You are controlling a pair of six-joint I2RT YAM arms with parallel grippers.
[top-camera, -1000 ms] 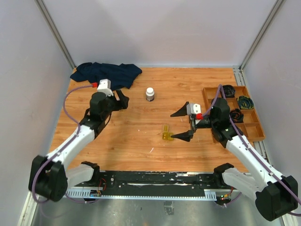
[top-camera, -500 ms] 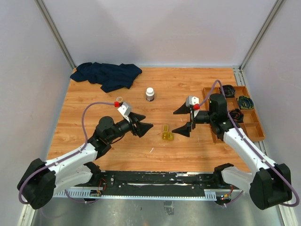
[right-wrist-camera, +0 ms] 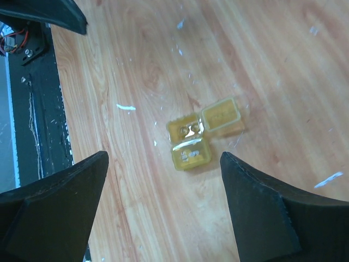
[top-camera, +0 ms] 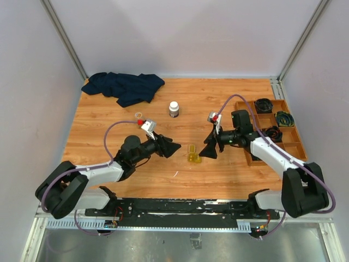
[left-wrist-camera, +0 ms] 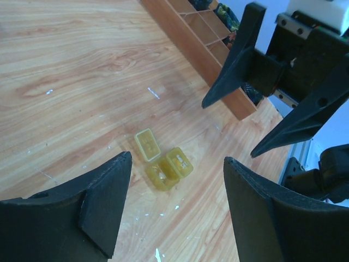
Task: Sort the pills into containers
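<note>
Flanking the yellow case point(top-camera: 192, 154): left gripper point(top-camera: 174, 148) and right gripper point(top-camera: 207, 148), both seen with jaws spread wide, nothing held.

The case is seen lying flat on the table point(top-camera: 229, 93), near its middle, between the two grippers and apart from both; three joined translucent cells are counted in the wrist views, with small items in two that cannot be identified. The white-capped bottle point(top-camera: 174, 108) is noted further back, a dark cloth point(top-camera: 124, 86) at the far left, and a wooden tray point(top-camera: 297, 147) at the right edge.
</note>
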